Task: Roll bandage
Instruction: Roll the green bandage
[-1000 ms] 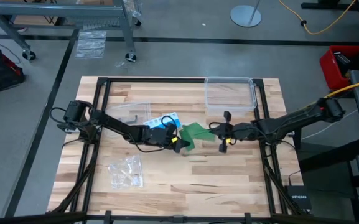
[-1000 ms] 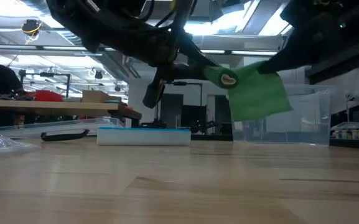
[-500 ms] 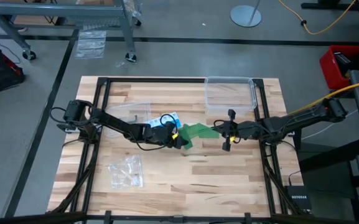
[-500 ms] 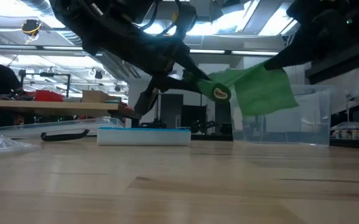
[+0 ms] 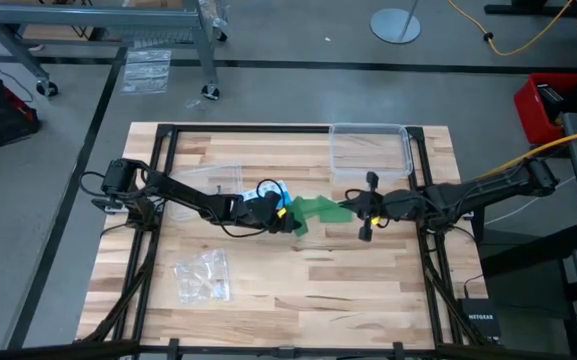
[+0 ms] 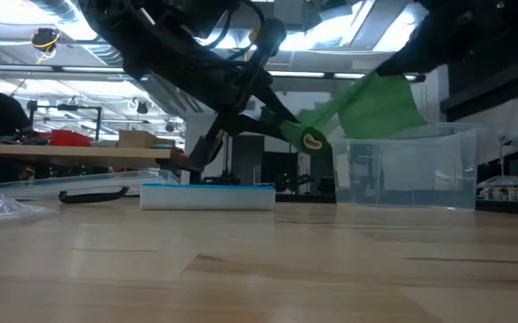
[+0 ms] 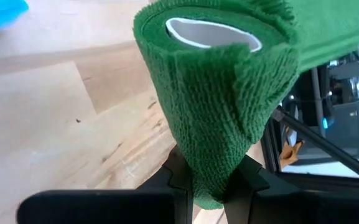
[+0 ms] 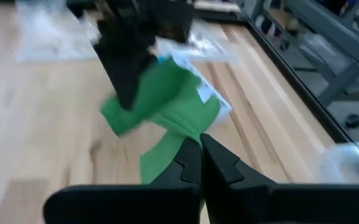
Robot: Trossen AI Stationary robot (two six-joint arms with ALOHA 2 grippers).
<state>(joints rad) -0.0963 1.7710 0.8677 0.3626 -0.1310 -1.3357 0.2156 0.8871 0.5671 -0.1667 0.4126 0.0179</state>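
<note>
The tabletop point(image 5: 298, 290) of pale wooden planks carries a dark frame along its edges, and both arms reach in over it toward the middle. Beyond it lies a grey floor, and the low view looks into a workshop with benches and bright ceiling lights.

A clear plastic box point(image 5: 370, 150) stands at the far edge, right of centre. A blue and white pill organizer point(image 5: 271, 190) lies just behind the left arm's wrist, and a small clear plastic bag point(image 5: 202, 277) lies near the front left, well apart from the arms.

The bandage point(image 5: 313, 209) hangs in the air above the middle of the tabletop, stretched between the two arms. Its rolled end, wound round a pale core, is clamped in the left pincer point(image 7: 210, 180), whose fingers pinch a squeezed fold at the roll's lower edge. The flat loose end runs to the right pincer point(image 8: 199, 152), which is closed on the strip's edge. In the low view the green strip point(image 6: 375, 103) rises from the roll toward the right arm.
</note>
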